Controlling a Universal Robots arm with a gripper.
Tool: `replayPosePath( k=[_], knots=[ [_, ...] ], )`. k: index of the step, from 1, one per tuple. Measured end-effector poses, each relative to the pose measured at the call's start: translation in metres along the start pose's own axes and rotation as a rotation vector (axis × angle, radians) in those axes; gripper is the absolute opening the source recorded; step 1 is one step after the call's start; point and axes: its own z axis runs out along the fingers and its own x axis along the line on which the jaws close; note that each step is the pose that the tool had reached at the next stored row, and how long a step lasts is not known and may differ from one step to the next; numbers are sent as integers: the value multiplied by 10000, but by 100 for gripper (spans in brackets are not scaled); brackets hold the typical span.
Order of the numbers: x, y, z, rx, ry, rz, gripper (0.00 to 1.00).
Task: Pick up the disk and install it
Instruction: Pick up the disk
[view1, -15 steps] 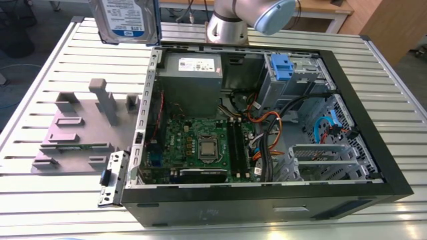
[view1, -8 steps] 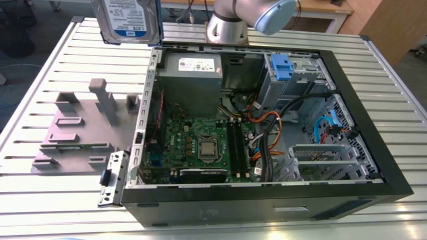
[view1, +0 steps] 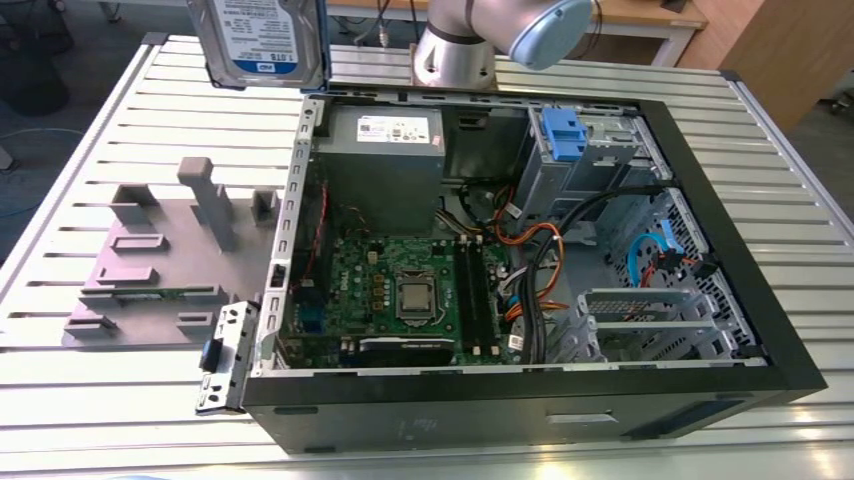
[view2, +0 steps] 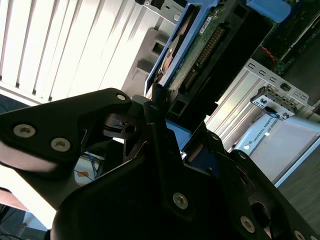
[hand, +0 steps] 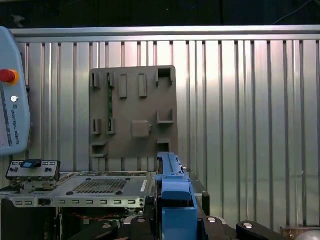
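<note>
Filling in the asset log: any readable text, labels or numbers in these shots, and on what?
On the disk: blue-and-white label, print too small to read.
On the grey box in the case: white sticker, too small to read.
On the teach pendant: the maker's name in small lettering along its face; no numbers.
On the circuit board: markings too small to read.

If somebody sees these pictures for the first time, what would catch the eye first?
First the open computer case, lying on its side on the slatted metal table with its green circuit board exposed. Then the disk, gripped by the end effector, in the air at the exterior view's upper left. A grey fixture plate lies beside the case, on the exterior view's left.
</note>
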Motion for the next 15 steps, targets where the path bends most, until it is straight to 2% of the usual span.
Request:
replayPosePath(
  k=[15],
  knots=[
    [-2, -79, -1, -4, 0, 0, 37]
  ],
)
